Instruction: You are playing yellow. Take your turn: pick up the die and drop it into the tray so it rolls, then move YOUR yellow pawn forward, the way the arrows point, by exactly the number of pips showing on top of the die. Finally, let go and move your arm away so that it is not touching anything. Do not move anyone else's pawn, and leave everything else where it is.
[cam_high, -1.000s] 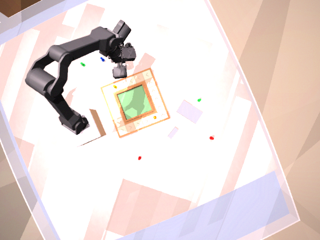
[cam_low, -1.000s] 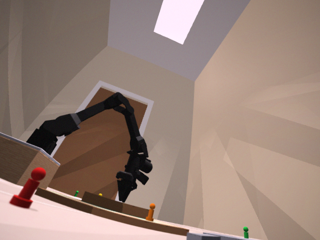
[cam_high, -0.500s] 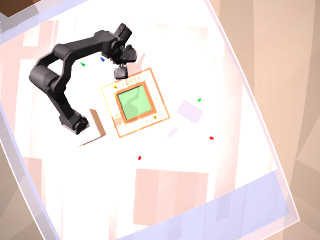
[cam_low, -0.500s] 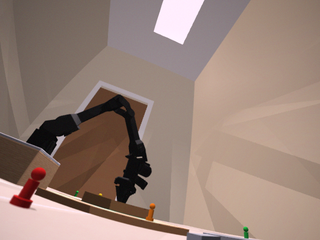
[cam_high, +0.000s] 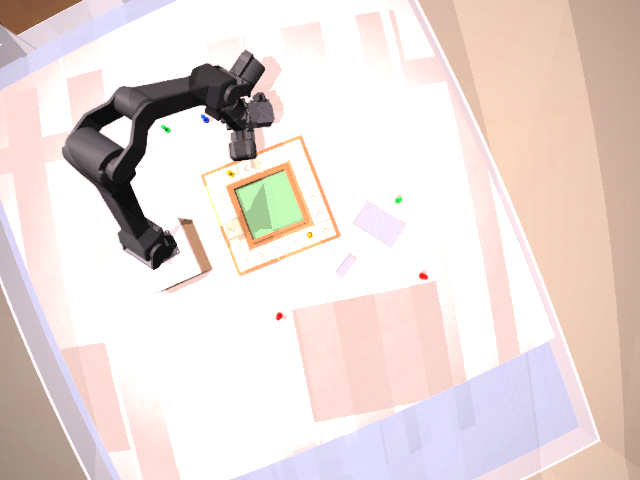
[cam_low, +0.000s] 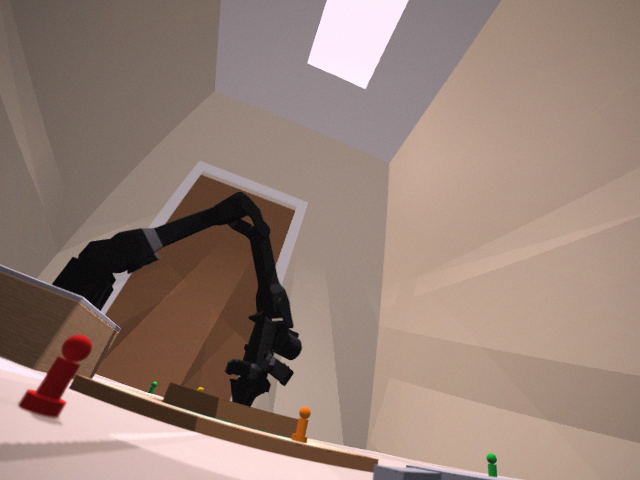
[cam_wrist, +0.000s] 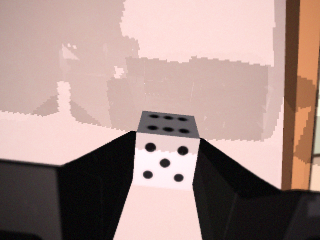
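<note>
At centre, the green-floored, wood-rimmed square tray (cam_high: 270, 204) holds nothing visible; at its 12 o'clock, the black parallel-jaw gripper (cam_wrist: 165, 165) clamps the white black-pipped die (cam_wrist: 166, 156) by its sides.

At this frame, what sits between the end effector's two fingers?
The white cube die with black pips sits between the black fingers of the end effector, which is shut on its sides. The wrist view shows it; five pips face the camera.
</note>
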